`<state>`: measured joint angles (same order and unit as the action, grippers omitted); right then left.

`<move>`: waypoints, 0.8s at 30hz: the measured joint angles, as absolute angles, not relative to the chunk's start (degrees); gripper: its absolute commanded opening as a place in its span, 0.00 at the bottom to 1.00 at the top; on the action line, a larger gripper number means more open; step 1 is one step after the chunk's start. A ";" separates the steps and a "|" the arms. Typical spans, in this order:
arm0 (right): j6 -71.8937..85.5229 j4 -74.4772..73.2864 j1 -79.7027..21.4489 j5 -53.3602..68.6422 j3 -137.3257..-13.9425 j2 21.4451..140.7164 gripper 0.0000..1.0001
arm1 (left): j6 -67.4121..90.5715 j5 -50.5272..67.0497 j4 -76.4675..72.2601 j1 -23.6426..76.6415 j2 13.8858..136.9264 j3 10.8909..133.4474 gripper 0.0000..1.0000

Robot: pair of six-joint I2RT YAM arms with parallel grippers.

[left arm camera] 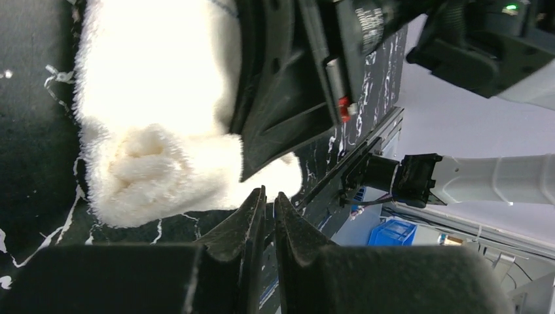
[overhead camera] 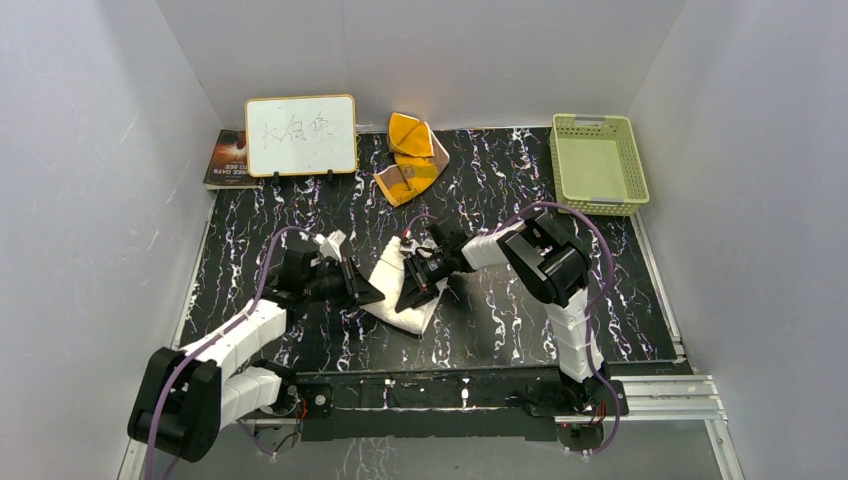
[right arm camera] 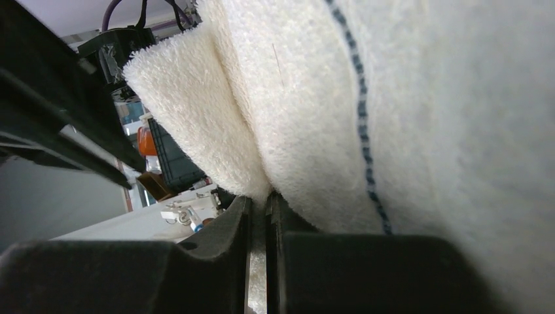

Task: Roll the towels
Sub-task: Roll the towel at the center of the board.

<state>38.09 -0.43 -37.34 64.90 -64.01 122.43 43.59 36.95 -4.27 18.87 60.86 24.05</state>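
The cream towel (overhead camera: pixel 390 280) lay at the centre of the overhead frame on the black marbled table (overhead camera: pixel 500 320), partly rolled, with its thick coiled end showing at the left of the left wrist view. The right gripper (right arm camera: pixel 258 199) was pinched on a fold of that towel, and the terry pile filled the upper right of its wrist view. The left gripper (left arm camera: pixel 269 199) sat just beside the towel's left edge. Its fingers were pressed almost together, with only a slit between them, just below the towel's end. The orange towel (overhead camera: pixel 408 160) lay crumpled at the top centre of the overhead frame, between the white board (overhead camera: pixel 300 135) and the green basket (overhead camera: pixel 600 206).
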 measured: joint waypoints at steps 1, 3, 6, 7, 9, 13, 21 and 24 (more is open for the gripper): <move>38.11 -0.27 -37.34 64.90 -64.03 122.52 0.00 | 44.21 37.15 -6.28 18.87 61.78 22.74 0.08; 38.02 -0.14 -37.32 64.97 -64.07 122.63 0.00 | 45.60 37.58 -10.24 18.87 64.31 20.56 0.05; 37.95 -0.10 -37.32 65.01 -64.10 122.69 0.00 | 47.00 37.50 -15.11 18.87 68.73 18.22 0.04; 37.91 -0.12 -37.32 64.99 -64.12 122.72 0.00 | 47.31 37.17 -16.29 18.87 69.91 17.54 0.04; 37.74 -0.36 -37.32 64.82 -64.29 122.72 0.02 | 47.70 36.01 -17.93 18.87 71.02 16.69 0.04; 36.88 -2.13 -37.34 64.23 -65.01 122.74 0.21 | 48.03 33.17 -20.27 18.90 71.24 15.94 0.04; 31.81 -12.91 -37.63 58.13 -68.99 120.75 0.36 | 47.55 30.35 -21.85 18.90 72.99 15.92 0.03; 27.44 -18.92 -38.15 50.33 -71.68 117.49 0.37 | 47.16 30.33 -22.59 18.87 73.71 15.92 0.03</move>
